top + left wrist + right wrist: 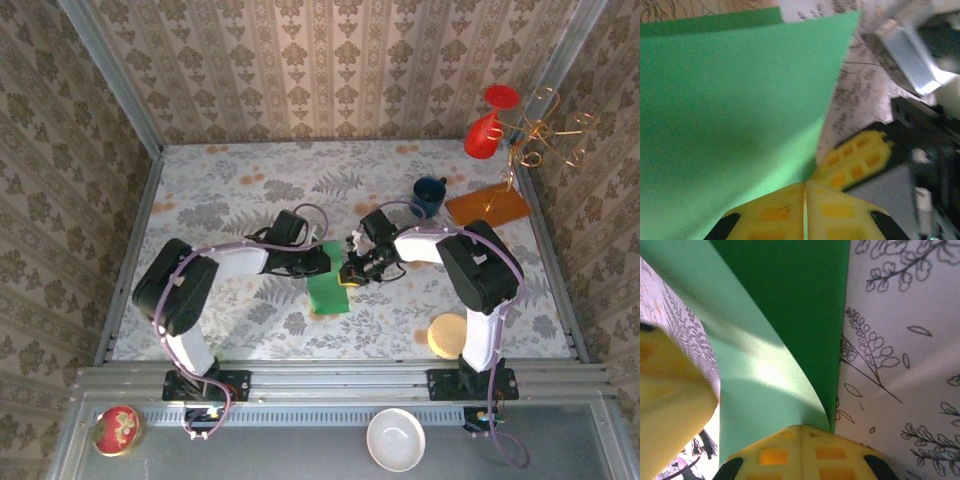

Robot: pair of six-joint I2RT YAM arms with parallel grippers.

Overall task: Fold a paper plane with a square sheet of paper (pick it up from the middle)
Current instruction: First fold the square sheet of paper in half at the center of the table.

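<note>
Top external view: square sheet of paper [328, 292] is resting on the table [220, 200], between the 2 arms
Left gripper [804, 190]: clenching 1 edge, lifting a flap
Right gripper [801, 430]: pinching the sheet beside it
Why: probably curling the flap over squarely for a fold

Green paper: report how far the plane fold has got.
Done: the green sheet lies doubled over on the table, not as a flat square. In hand: left jaws and right jaws are both shut on its edge, side by side, and the upper flap curves rather than lying pressed flat. Left: creasing that first fold, then all the nose and wing folds. No pointed dart shape shows yet.
</note>
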